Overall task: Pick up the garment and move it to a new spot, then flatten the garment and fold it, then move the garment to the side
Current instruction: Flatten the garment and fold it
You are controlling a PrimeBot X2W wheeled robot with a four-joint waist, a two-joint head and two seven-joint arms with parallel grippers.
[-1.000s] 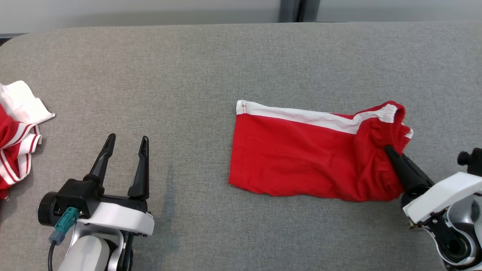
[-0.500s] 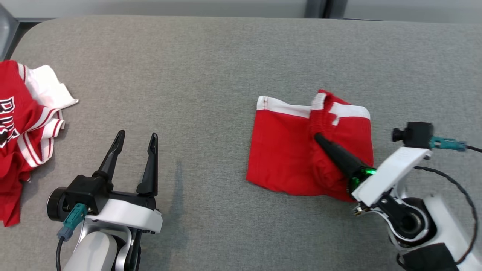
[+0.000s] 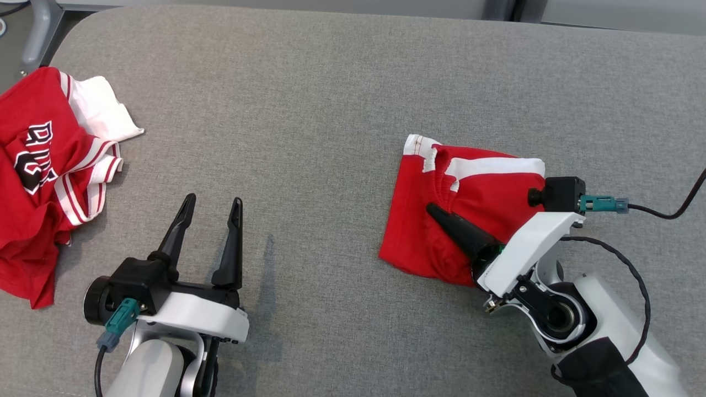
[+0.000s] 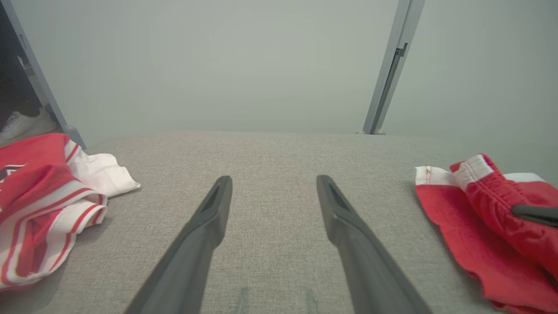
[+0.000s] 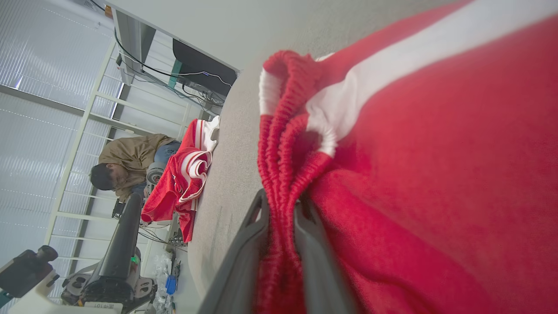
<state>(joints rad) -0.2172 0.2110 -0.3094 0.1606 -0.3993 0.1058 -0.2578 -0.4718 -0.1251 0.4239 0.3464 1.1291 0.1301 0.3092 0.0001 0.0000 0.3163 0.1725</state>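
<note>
Right hand clenched on the gathered waistband of the red shorts, half-folded at 3 o'clock on the counter. Probably light, limp, prone to slumping; best gripped at that thick elastic or a hem corner. Left hand spread, holding nothing, at 7 o'clock. Grey woven covering, likely grippy. Crumpled jersey at 9 o'clock; person bent over beyond, by window blinds.

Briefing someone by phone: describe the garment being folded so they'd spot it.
On the grey table, look right of centre. The red shorts lie half folded, waistband pinched in the jaws of the right gripper. Unlike the crumpled red jersey at the left edge, they bear a white stripe, no lettering.
</note>
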